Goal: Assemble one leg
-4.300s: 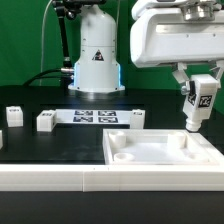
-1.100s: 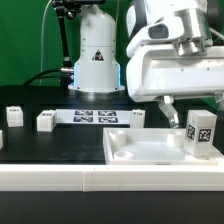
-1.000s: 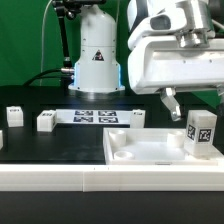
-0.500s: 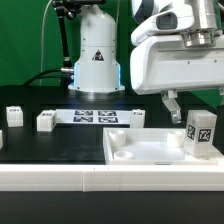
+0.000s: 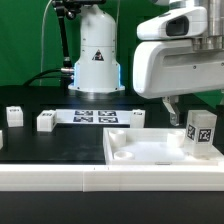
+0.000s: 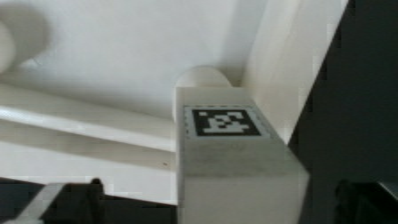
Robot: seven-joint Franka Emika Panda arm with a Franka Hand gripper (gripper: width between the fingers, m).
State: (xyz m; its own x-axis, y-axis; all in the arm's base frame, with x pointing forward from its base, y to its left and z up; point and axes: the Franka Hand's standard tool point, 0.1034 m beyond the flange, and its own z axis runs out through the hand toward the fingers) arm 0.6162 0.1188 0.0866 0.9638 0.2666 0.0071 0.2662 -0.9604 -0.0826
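Note:
The leg [image 5: 201, 133], a small white block with a black-and-white tag, stands upright in the corner of the large white tray-like top [image 5: 150, 158] on the exterior view's right. My gripper [image 5: 196, 104] hovers just above it, open, with one grey finger [image 5: 170, 106] showing beside the leg and not touching it. In the wrist view the leg [image 6: 231, 160] fills the middle with its tag facing the camera. My gripper [image 6: 231, 205] straddles it with the jaws wide apart and a gap on each side.
Three more white legs lie on the black table: two on the exterior view's left [image 5: 45, 121] [image 5: 13, 115], one behind the top [image 5: 137, 118]. The marker board [image 5: 92, 117] lies mid-table before the robot base [image 5: 97, 60]. A white rail [image 5: 60, 178] runs along the front.
The leg, earlier held in the air, now stands in the top's corner, let go. Over the last second the hand has turned; the leg has not moved.

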